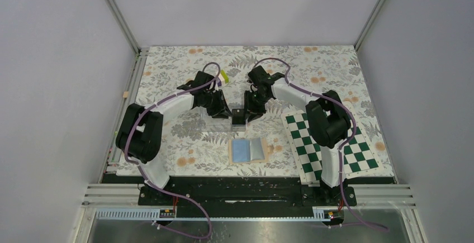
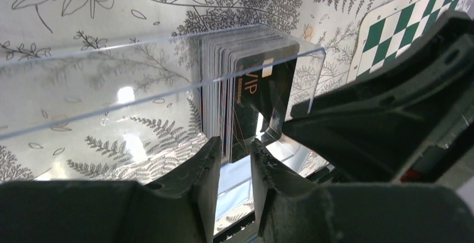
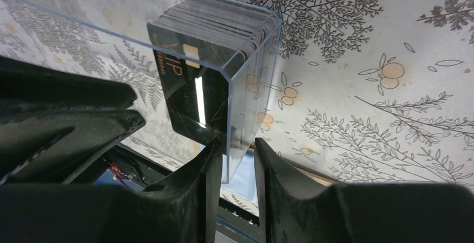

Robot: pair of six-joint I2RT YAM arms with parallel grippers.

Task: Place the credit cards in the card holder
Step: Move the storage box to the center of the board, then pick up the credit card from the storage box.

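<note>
Lying open on the flowery counter (image 1: 167,75), closest to the arms, is the card holder (image 1: 249,151), blue side up. Behind it stands a clear case (image 2: 112,70) with the credit cards (image 2: 251,86) stacked upright inside. The left pincer (image 2: 235,145) has its fingers a bit apart around the front card's bottom edge. The right pincer (image 3: 237,145) has them around the case's corner. Neither one squeezes yet.
</note>
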